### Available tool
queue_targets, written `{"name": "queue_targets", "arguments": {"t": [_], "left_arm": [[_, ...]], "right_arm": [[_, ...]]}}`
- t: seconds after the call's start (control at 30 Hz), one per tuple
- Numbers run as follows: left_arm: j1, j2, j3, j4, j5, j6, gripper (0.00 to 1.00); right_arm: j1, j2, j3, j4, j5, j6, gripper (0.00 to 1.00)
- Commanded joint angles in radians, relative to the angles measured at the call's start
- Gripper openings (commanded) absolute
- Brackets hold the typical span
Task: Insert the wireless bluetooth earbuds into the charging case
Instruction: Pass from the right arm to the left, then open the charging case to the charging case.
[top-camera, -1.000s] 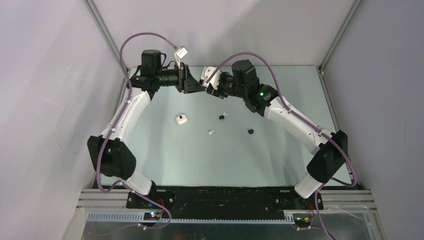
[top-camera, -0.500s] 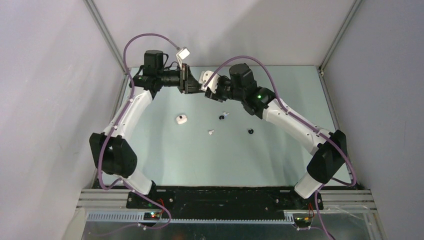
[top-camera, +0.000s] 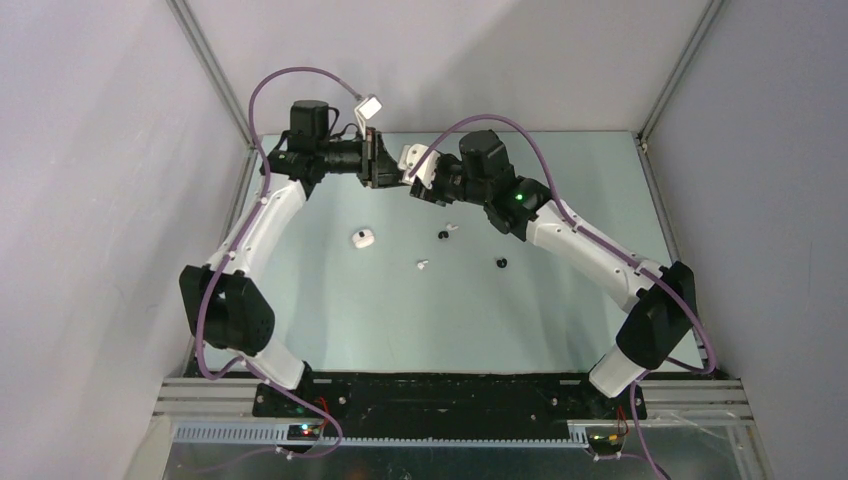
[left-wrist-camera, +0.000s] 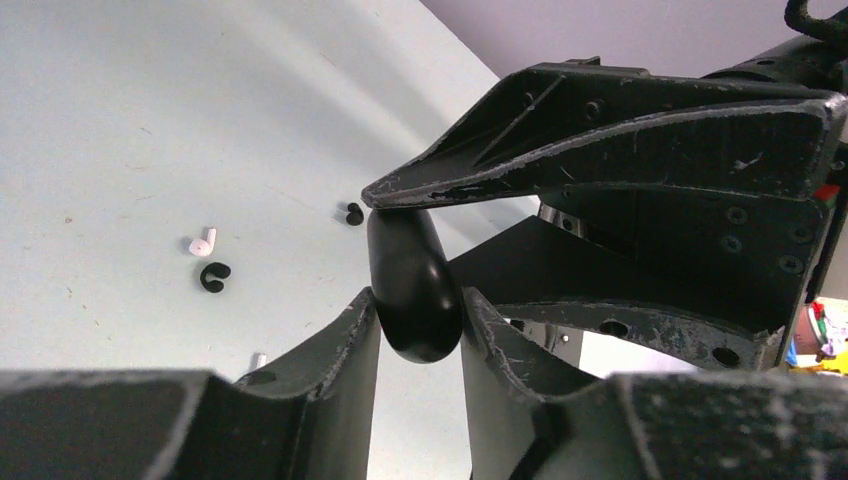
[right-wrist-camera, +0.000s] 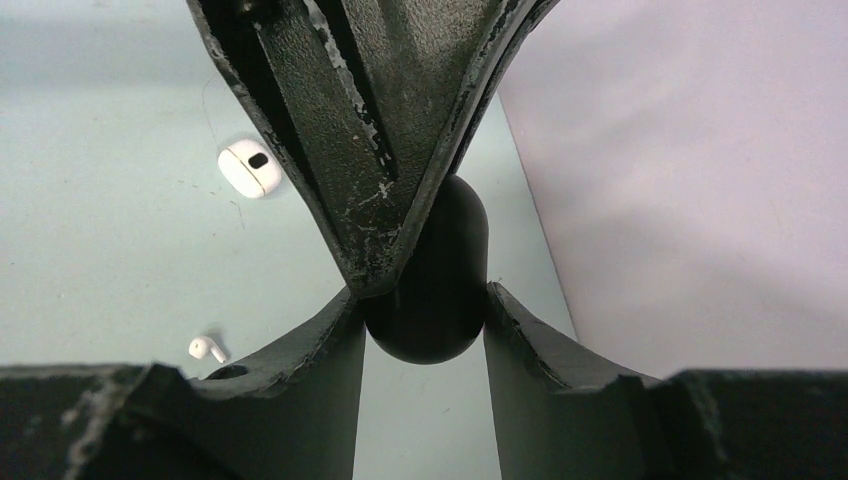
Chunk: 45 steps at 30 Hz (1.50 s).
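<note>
While it is clamped between the left end effector (left-wrist-camera: 418, 305) and the right end effector (right-wrist-camera: 422, 300), one black oval object (left-wrist-camera: 410, 270) is hidden in the top view. Counted apart on the desk (top-camera: 450, 320): one charging case (top-camera: 362, 238), one earbud (top-camera: 422, 265), a second earbud (top-camera: 452, 228), one black bit (top-camera: 441, 234) and another black bit (top-camera: 500, 263).

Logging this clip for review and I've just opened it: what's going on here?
Both arms are lifted over the far side of the table, and the left tool and right tool are each clamped on one black oval object between them. The white charging case, the nearer earbud and the farther earbud lie loose on the table below, untouched; neither earbud is in the case yet.
</note>
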Motion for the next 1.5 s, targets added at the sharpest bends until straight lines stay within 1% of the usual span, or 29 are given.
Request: {"name": "queue_targets", "arguments": {"t": [0.0, 0.1, 0.13, 0.23, 0.27, 0.3, 0.33, 0.37, 0.4, 0.43, 0.47, 0.5, 0.53, 0.57, 0.6, 0.63, 0.67, 0.7, 0.77, 0.87, 0.93, 0.97, 1.0, 1.03, 1.07, 1.13, 1.23, 1.33, 1.47], "left_arm": [[-0.021, -0.025, 0.025, 0.045, 0.050, -0.023, 0.33], [-0.021, -0.022, 0.030, 0.065, 0.051, -0.037, 0.28], [-0.021, -0.021, 0.030, 0.070, 0.052, -0.042, 0.22], [-0.021, -0.014, 0.028, 0.099, 0.051, -0.051, 0.11], [-0.021, -0.011, 0.026, 0.103, 0.055, -0.052, 0.05], [-0.021, -0.011, 0.025, 0.111, 0.057, -0.051, 0.03], [-0.020, -0.012, 0.023, 0.113, 0.065, -0.049, 0.01], [-0.019, -0.011, 0.021, 0.119, 0.072, -0.046, 0.00], [-0.020, -0.015, 0.016, 0.121, 0.084, -0.035, 0.00], [-0.019, -0.019, 0.011, 0.126, 0.088, -0.026, 0.00], [-0.019, -0.038, -0.013, 0.134, 0.095, -0.005, 0.00], [-0.020, -0.054, -0.034, 0.182, 0.108, 0.003, 0.00], [-0.018, -0.089, -0.086, 0.220, 0.114, 0.005, 0.00], [-0.018, -0.107, -0.120, 0.302, 0.125, 0.009, 0.00], [-0.018, -0.147, -0.188, 0.350, 0.128, 0.012, 0.00], [-0.018, -0.165, -0.224, 0.446, 0.129, 0.021, 0.00], [-0.018, -0.199, -0.289, 0.521, 0.130, 0.028, 0.00], [-0.018, -0.213, -0.316, 0.554, 0.133, 0.042, 0.00], [-0.018, -0.266, -0.382, 0.609, 0.131, 0.088, 0.00], [-0.023, -0.325, -0.466, 0.625, 0.139, 0.197, 0.00], [-0.031, -0.369, -0.504, 0.592, 0.138, 0.288, 0.00], [-0.039, -0.395, -0.517, 0.565, 0.138, 0.364, 0.00], [-0.043, -0.408, -0.521, 0.490, 0.133, 0.412, 0.00], [-0.053, -0.432, -0.524, 0.442, 0.130, 0.511, 0.00], [-0.059, -0.444, -0.526, 0.347, 0.123, 0.563, 0.00], [-0.075, -0.472, -0.532, 0.236, 0.112, 0.741, 0.00], [-0.091, -0.499, -0.550, 0.166, 0.103, 0.800, 0.00], [-0.109, -0.515, -0.554, 0.106, 0.095, 0.875, 0.00], [-0.132, -0.546, -0.560, 0.078, 0.080, 0.902, 0.00]], "right_arm": [[0.018, -0.030, -0.008, 0.051, 0.006, 0.012, 0.36], [0.019, -0.032, -0.007, 0.051, 0.005, 0.015, 0.36], [0.020, -0.033, -0.007, 0.046, 0.001, 0.015, 0.36], [0.012, -0.030, -0.007, 0.030, -0.021, 0.021, 0.38], [0.009, -0.030, -0.007, 0.017, -0.039, 0.025, 0.42], [0.003, -0.030, -0.007, 0.011, -0.051, 0.039, 0.47], [0.000, -0.030, -0.002, -0.009, -0.084, 0.049, 0.58], [-0.007, -0.028, 0.007, -0.026, -0.094, 0.077, 0.66], [-0.012, -0.023, 0.038, -0.076, -0.120, 0.096, 0.80], [-0.030, -0.020, 0.060, -0.108, -0.137, 0.144, 0.85], [-0.042, -0.014, 0.112, -0.175, -0.182, 0.173, 0.96], [-0.073, -0.013, 0.164, -0.231, -0.230, 0.239, 0.98], [-0.112, -0.013, 0.187, -0.253, -0.256, 0.273, 0.99], [-0.130, -0.015, 0.230, -0.297, -0.306, 0.341, 0.99], [-0.166, -0.017, 0.252, -0.320, -0.331, 0.370, 0.99], [-0.182, -0.014, 0.299, -0.379, -0.386, 0.404, 0.99], [-0.205, -0.012, 0.319, -0.413, -0.410, 0.411, 0.99], [-0.214, -0.010, 0.348, -0.469, -0.446, 0.410, 0.99], [-0.225, -0.020, 0.342, -0.528, -0.485, 0.374, 0.99], [-0.225, -0.051, 0.268, -0.533, -0.526, 0.324, 0.98], [-0.214, -0.062, 0.221, -0.543, -0.564, 0.291, 0.97], [-0.197, -0.062, 0.217, -0.552, -0.583, 0.279, 0.95], [-0.188, -0.060, 0.215, -0.575, -0.589, 0.250, 0.94], [-0.167, -0.056, 0.215, -0.583, -0.595, 0.235, 0.92], [-0.157, -0.053, 0.213, -0.596, -0.596, 0.208, 0.91], [-0.128, -0.050, 0.203, -0.598, -0.595, 0.176, 0.90], [-0.082, -0.050, 0.186, -0.580, -0.576, 0.150, 0.88], [-0.059, -0.050, 0.164, -0.522, -0.551, 0.169, 0.86], [-0.049, -0.036, 0.163, -0.483, -0.527, 0.208, 0.84]]}}
